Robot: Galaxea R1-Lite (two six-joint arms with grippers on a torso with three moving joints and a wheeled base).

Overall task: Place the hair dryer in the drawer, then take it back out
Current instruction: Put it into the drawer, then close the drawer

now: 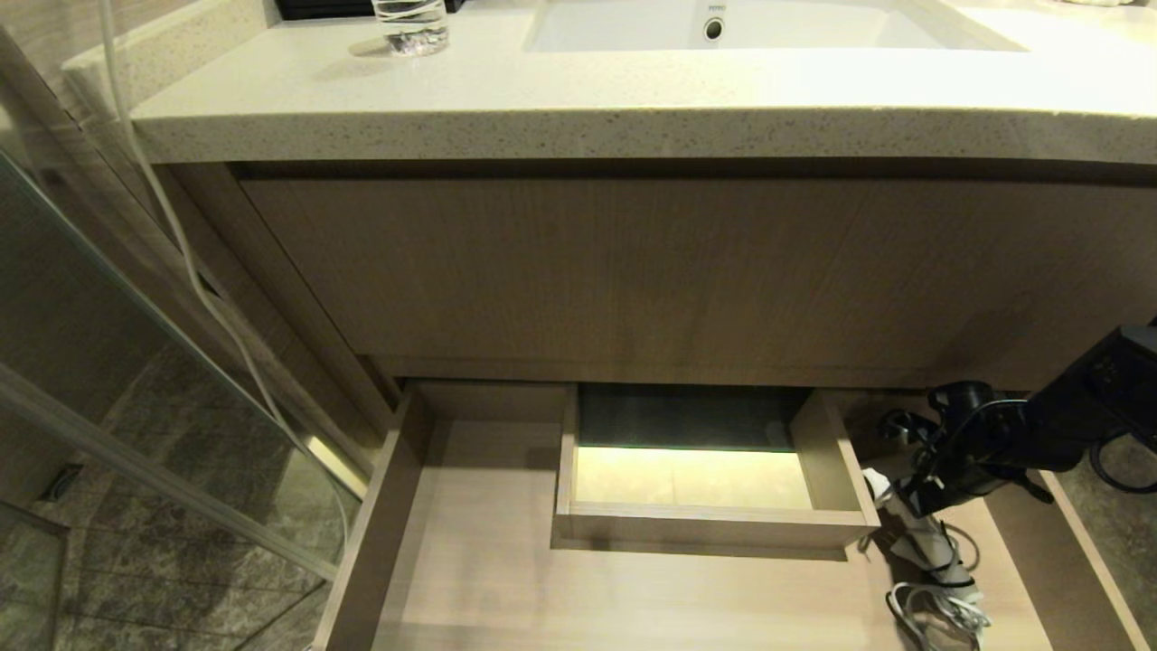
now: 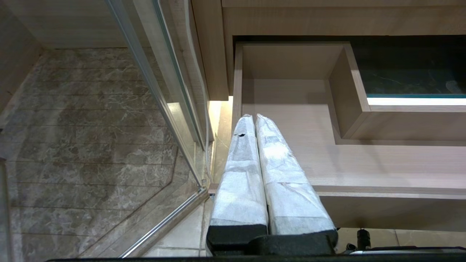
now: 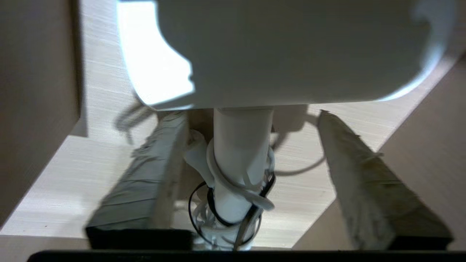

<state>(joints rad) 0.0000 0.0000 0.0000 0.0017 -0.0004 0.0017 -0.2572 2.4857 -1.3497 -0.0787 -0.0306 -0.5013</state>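
Head view: speckled countertop, open drawer

Small dark lettering sits on the white sink at the far edge of the counter, just above its round overflow hole. It looks like a brand mark, but its letters cannot be made out for certain. No other writing shows.

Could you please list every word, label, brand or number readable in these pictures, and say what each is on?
"TOTO", small and faint, so not certain: on the sink wall, just above the overflow hole.
No other text shows in any view; none on the hair dryer, drawer or glass.
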